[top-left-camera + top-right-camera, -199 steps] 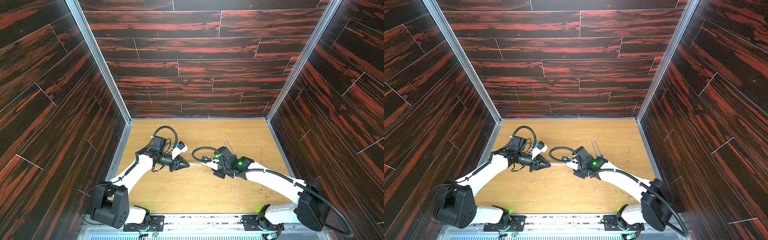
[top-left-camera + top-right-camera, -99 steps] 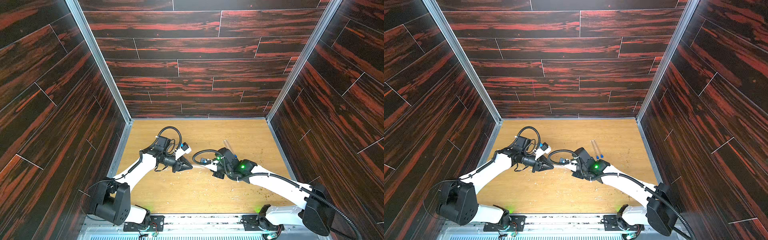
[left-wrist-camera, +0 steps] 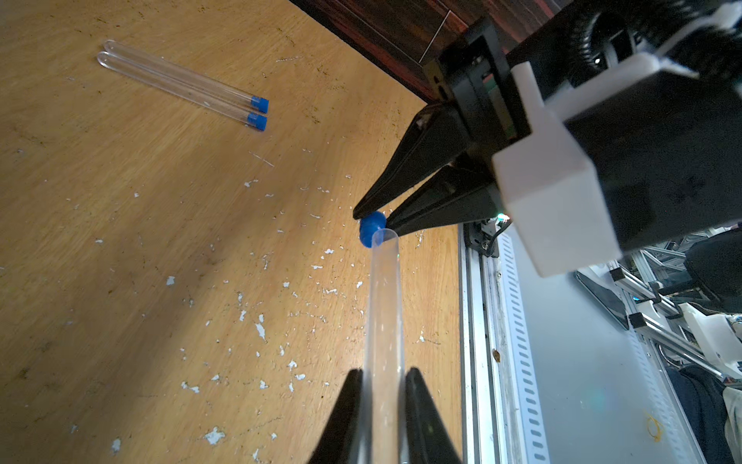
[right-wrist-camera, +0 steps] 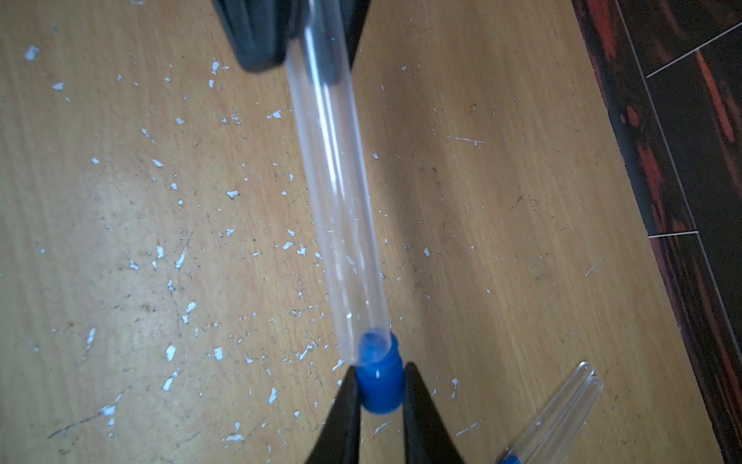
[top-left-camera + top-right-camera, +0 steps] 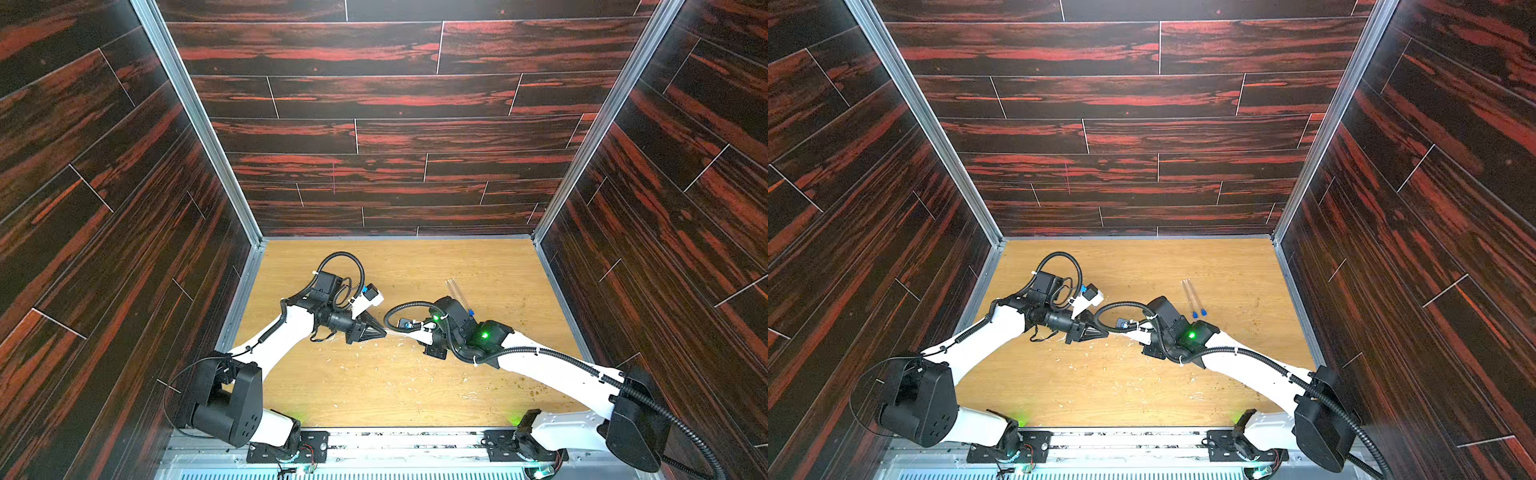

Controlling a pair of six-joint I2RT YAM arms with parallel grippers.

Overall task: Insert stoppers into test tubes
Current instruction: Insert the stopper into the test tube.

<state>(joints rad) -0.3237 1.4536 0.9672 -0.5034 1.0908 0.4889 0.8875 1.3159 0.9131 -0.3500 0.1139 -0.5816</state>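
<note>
Blue, squat and cylindrical, the stopper is pinched at its sides by the right end effector, whose black, smooth, wedge-shaped fingers taper to narrow tips, set only as far apart as the plug is wide. Straight ahead of those tips hangs the tube: a long, thin, clear cylinder with glossy walls and an open round mouth. The rim meets the stopper's nose at a slight angle, and some blue shows through the clear wall there. The left wrist view shows the stopper sitting off to one side of the rim, not seated. Whether the nose has entered the mouth I cannot tell.

The left end effector grips the tube farther down its length, its jaws drawn in narrow against the clear walls. In both top views the two end effectors point tip to tip above the table.

Two more tubes lie flat on the table, touching side by side, near the right end effector on its far-wall side and apart from it. Blue plugs fill their mouths and their other ends are rounded. The table is pale grained wood, scuffed and strewn with small white flecks below both end effectors.
</note>
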